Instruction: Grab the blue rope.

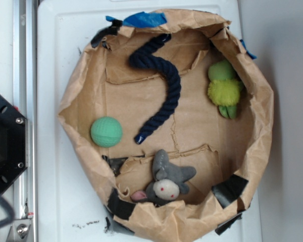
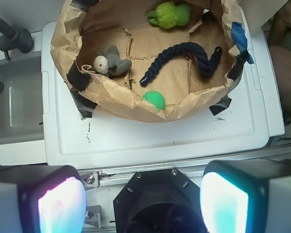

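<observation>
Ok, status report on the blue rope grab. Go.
Gripper open, empty, high above the table edge, outside the paper bin. Blue rope lies S-curved on the bin floor, untouched. Green ball near its lower end, apart; nothing on the rope.

Green ball [image 2: 154, 100] half hidden behind paper wall [image 2: 136, 99].

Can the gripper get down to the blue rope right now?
Probably yes. The gripper is open, high and back from the paper-walled bin. The blue rope lies uncovered on the bin floor, apart from the green ball and plush toys.
</observation>
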Action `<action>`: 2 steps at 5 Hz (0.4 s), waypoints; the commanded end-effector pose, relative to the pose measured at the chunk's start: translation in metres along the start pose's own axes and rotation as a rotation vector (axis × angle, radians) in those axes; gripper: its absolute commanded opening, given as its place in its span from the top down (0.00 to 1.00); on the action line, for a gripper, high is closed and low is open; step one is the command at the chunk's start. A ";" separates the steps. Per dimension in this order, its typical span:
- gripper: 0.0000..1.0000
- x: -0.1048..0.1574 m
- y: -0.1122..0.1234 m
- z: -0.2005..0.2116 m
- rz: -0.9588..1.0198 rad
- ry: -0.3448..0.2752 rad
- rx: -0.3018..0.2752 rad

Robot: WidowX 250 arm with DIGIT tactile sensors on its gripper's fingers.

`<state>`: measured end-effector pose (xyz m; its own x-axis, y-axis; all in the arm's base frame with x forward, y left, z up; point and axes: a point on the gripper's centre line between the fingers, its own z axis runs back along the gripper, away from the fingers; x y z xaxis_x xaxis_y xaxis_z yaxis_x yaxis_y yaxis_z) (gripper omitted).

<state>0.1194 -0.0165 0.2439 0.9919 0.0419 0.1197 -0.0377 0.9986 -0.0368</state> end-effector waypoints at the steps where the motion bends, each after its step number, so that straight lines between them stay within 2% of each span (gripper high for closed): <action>1: 0.00 0.000 0.000 0.000 0.000 0.000 0.000; 2: 0.00 0.048 0.006 -0.020 0.093 -0.059 0.022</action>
<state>0.1687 -0.0120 0.2224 0.9836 0.1080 0.1444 -0.1065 0.9942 -0.0181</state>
